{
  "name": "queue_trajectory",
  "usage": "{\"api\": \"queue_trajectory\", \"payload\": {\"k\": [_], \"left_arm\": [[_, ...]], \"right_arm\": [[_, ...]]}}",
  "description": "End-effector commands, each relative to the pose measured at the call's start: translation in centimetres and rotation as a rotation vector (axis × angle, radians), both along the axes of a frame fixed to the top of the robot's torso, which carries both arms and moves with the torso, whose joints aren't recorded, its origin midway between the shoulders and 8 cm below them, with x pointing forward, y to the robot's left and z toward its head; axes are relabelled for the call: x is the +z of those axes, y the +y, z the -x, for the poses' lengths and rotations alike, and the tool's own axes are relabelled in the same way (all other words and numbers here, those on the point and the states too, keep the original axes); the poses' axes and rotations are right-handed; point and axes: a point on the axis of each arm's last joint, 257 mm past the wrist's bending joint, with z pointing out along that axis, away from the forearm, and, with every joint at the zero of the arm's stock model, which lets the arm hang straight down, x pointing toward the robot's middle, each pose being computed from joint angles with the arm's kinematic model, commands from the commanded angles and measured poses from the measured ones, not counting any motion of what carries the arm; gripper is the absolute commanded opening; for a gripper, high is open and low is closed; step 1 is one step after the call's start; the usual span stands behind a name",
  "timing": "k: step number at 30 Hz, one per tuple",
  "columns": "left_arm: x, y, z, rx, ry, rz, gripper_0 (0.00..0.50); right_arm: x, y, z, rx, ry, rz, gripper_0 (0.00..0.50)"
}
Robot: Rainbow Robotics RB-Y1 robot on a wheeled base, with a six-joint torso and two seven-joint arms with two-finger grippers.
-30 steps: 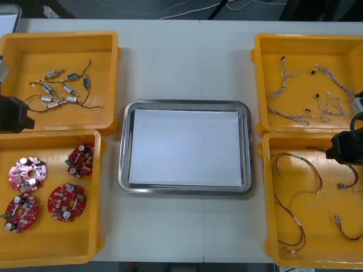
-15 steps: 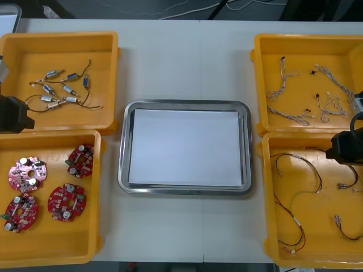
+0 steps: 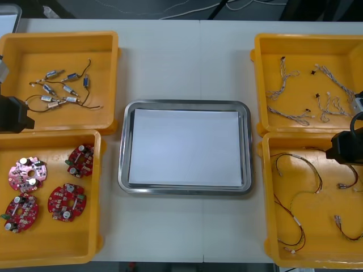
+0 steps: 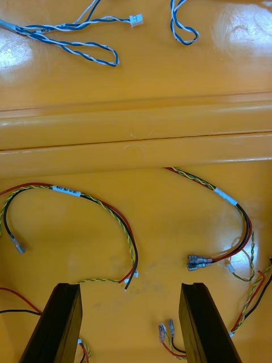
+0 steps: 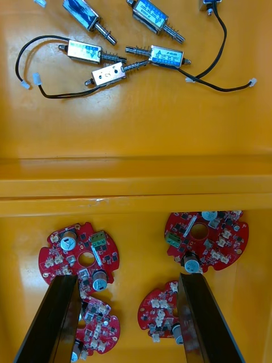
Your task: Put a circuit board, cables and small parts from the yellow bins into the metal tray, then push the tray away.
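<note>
**Tray bare, both hands poised over their bins**

The metal tray [image 3: 122, 148] lies in the middle of the bench [image 3: 187, 68], white inside and with nothing in it, so I judge the loading not yet begun. It sits between the four yellow bins, where either arm can reach it.

To its left, the round red circuit boards [image 3: 67, 202] lie in the near left bin [image 3: 97, 187]. The small metal parts [image 3: 68, 89] lie in the far left bin [image 3: 57, 35]. The left hand [image 5: 127, 282] hovers open and empty over the boards, close to the wall between those two bins, probably so it can drop onto a board.

The right hand [image 4: 130, 288], likewise open with nothing in it, hangs above the red and yellow cables [image 4: 68, 190] in the near right bin [image 3: 267, 198]. The twisted blue and white cables [image 3: 283, 115] lie beyond the wall in the far right bin [image 3: 306, 37].
</note>
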Motion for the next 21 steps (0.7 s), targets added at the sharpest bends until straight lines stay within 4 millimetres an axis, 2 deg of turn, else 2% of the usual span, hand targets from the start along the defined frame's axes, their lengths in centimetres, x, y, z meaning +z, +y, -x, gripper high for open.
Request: {"api": "queue_trajectory", "payload": {"k": [1,6,8,9,11,21], "left_arm": [[1.4,1.5,0.4,0.033,-0.025,-0.026,0.5],[1.4,1.5,0.4,0.033,-0.025,-0.026,0.5],[1.4,1.5,0.4,0.033,-0.025,-0.026,0.5],[-1.7,0.2,1.3,-0.007,0.04,0.001,0.5],[-2.1,-0.2,1.3,-0.009,0.042,0.015,0.5],[-1.4,0.0,1.2,-0.023,0.038,0.006,0.5]], "right_arm": [[1.0,-0.2,-0.2,0.024,-0.041,0.012,0.5],[1.0,-0.2,-0.2,0.024,-0.041,0.012,0.5],[0.3,-0.5,0.4,0.019,-0.018,0.012,0.5],[0.4,-0.5,0.4,0.02,-0.02,0.013,0.5],[0.7,-1.1,0.6,0.021,-0.013,0.036,0.5],[-0.1,-2.0,2.2,0.055,0.046,0.071,0.5]]}}
